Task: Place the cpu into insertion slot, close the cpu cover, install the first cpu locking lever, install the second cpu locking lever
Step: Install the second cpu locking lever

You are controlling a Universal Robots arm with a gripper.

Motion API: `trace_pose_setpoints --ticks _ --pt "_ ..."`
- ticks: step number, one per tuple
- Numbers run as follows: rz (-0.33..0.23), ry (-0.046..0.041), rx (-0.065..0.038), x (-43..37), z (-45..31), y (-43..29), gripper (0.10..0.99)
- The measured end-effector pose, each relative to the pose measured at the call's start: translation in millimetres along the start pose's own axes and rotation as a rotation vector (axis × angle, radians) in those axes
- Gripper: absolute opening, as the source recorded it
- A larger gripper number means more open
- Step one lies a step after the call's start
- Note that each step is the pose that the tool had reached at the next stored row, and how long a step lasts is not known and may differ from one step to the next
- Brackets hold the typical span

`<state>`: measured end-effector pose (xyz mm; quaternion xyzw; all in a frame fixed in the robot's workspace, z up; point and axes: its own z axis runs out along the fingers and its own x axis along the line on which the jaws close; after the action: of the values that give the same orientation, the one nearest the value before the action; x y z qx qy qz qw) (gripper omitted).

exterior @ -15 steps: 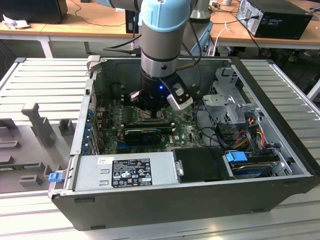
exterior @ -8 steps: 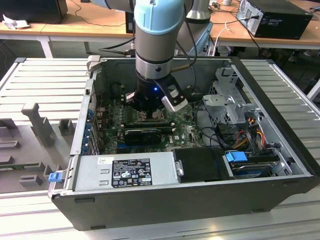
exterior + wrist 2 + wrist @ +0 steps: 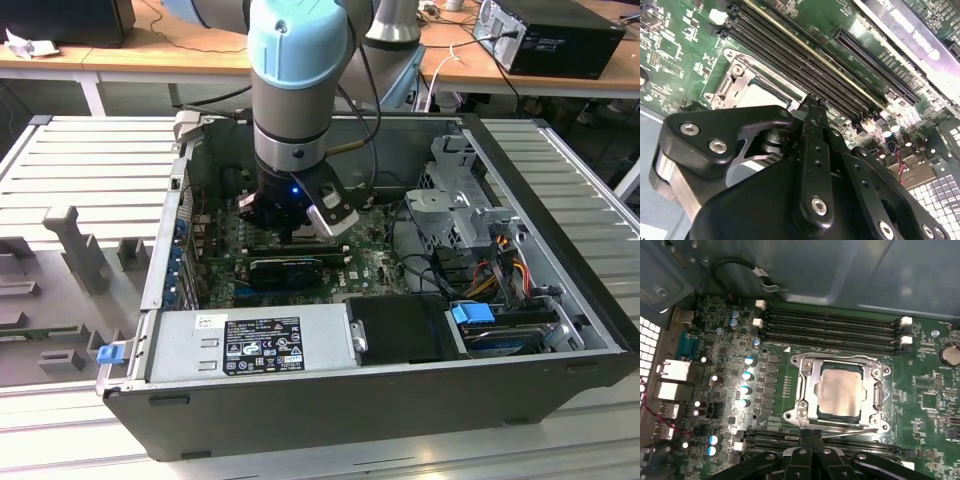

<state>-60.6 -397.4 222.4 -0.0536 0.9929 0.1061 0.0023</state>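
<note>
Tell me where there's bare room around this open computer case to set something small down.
Outside the case, the ribbed table is bare at the exterior view's left, behind the grey fixtures, and at its right. Inside is crowded: the claw sits at the cpu cover beside the memory slots, drive cage and cables nearby.

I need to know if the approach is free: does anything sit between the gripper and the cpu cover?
Nothing visible does. In the first wrist view the gripper hangs right at the edge of the cpu cover, which lies flat around the cpu, with only bare board between.
</note>
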Motion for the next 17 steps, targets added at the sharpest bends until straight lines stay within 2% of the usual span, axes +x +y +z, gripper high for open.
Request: trace_pose_setpoints --ticks 2,6,7,9,11,12,14,17 --pt "0.0 -0.0011 -0.009 2.1 2.5 -1.2 0.106" --pt "0.0 -0.0011 -0.01 3.9 8.7 -2.5 0.106" --pt "0.0 -0.0011 -0.011 5.1 12.9 -3.3 0.106" --pt "0.0 -0.0028 -0.026 10.1 14.1 -4.5 0.106" --pt "0.0 -0.0034 -0.033 10.7 15.4 -4.8 0.106" --pt "0.0 -0.0042 -0.041 11.0 15.7 -4.9 0.106" --pt "0.0 -0.0055 -0.05 11.1 18.2 -5.2 0.106" --pt "0.0 -0.0062 -0.059 12.4 19.6 -5.5 0.106"
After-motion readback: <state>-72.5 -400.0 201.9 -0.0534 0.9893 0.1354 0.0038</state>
